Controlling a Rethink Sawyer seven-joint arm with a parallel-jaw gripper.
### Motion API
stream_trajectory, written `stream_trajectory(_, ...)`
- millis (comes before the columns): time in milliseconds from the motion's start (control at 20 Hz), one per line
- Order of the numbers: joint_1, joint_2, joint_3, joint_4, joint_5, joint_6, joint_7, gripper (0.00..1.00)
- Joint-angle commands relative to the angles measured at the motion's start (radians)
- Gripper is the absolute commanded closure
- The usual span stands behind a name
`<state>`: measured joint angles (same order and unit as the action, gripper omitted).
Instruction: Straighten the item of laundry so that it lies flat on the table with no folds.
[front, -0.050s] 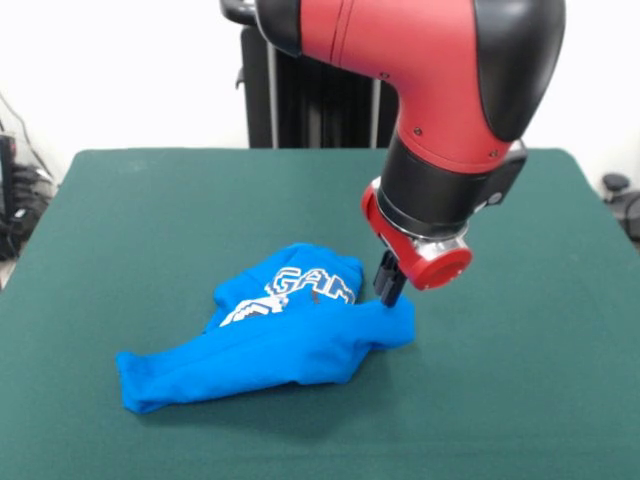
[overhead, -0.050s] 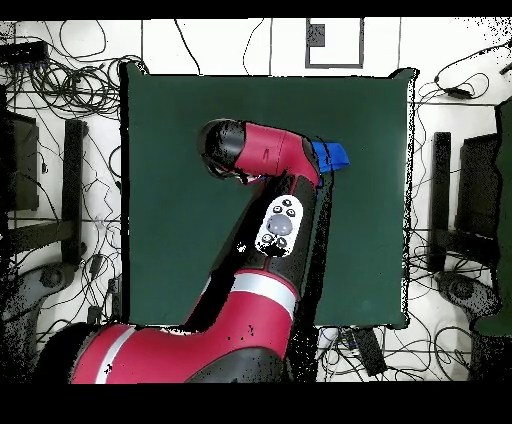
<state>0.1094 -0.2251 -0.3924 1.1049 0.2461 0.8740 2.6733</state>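
The garment (front, -0.050s: 290, 335) is lying bunched near the middle of the table (front, -0.050s: 120, 220). The gripper (front, -0.050s: 390, 288) is touching its right end.

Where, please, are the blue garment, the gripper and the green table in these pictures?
blue garment (front, -0.050s: 300, 340): front view, its crumpled middle.
gripper (front, -0.050s: 389, 290): front view, black tip at the garment's edge.
green table (front, -0.050s: 150, 220): front view, bare top.

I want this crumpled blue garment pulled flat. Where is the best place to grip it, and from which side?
Probably the long bunched tail of the bright blue fabric garment with white lettering, at its tip in the front view's lower left. It lies low on the dark green felt table, clear of the mound, so come from above and pull outward. The red arm's gripper sits at the opposite end.
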Motion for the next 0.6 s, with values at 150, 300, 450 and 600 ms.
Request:
stream_trajectory(150, 0.005, 0.041, 0.095, 0.080, 0.043, -0.035, 0.174, 1.00)
stream_trajectory(300, 0.002, 0.051, 0.098, 0.078, 0.044, -0.041, 0.174, 1.00)
stream_trajectory(450, -0.001, 0.057, 0.103, 0.079, 0.047, -0.052, 0.172, 1.00)
stream_trajectory(600, -0.003, 0.059, 0.105, 0.082, 0.050, -0.055, 0.168, 1.00)
